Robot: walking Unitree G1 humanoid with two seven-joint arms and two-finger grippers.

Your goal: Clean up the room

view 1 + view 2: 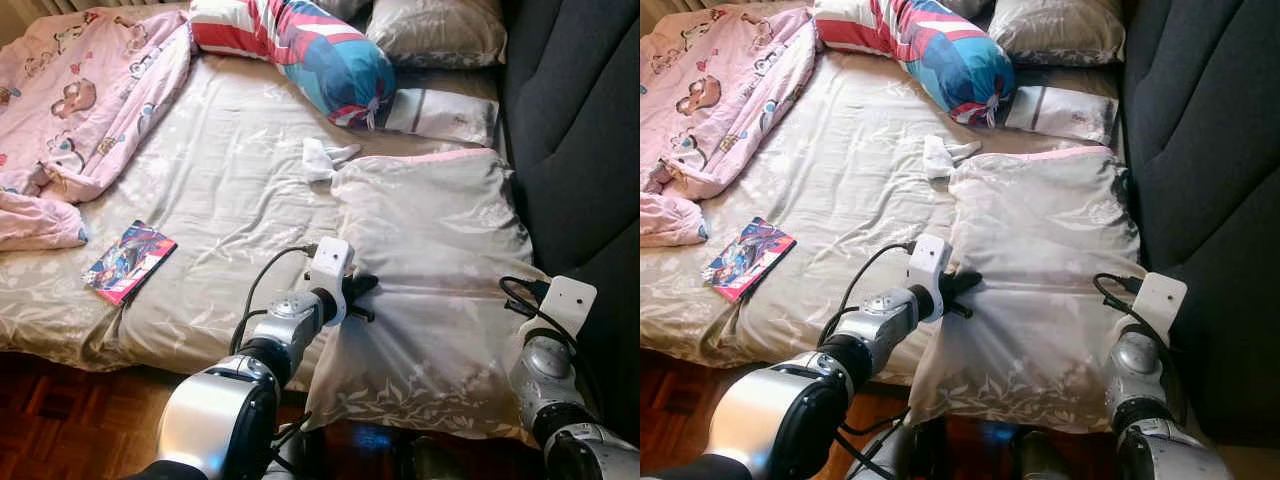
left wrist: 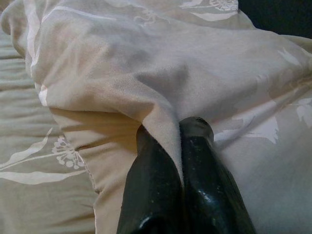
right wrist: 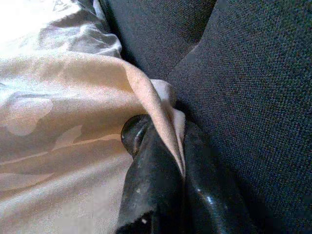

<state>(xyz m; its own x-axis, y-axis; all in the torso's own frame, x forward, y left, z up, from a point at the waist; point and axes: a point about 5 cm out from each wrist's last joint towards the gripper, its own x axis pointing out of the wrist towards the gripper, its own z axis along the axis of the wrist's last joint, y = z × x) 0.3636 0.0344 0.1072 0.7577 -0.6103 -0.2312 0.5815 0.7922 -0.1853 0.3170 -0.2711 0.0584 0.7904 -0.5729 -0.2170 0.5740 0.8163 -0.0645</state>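
Left wrist view: my left gripper [image 2: 181, 127] is clamped on a pinch of the beige cover [image 1: 430, 250], fabric squeezed between both fingers. Right gripper [image 3: 168, 129] likewise has the cover's other edge pinched tight, hard against the dark headboard [image 1: 580, 120]. The cover lies flat at the bed's [image 1: 230, 190] near edge beside the headboard, limp, floral print, pink trim along its far side. Tidying looks barely begun, I judge: away from the headboard the pink blanket [image 1: 90, 90] is bunched, a book [image 1: 130, 260] lies loose, and a white cloth [image 1: 322, 158] sits just beyond the cover.
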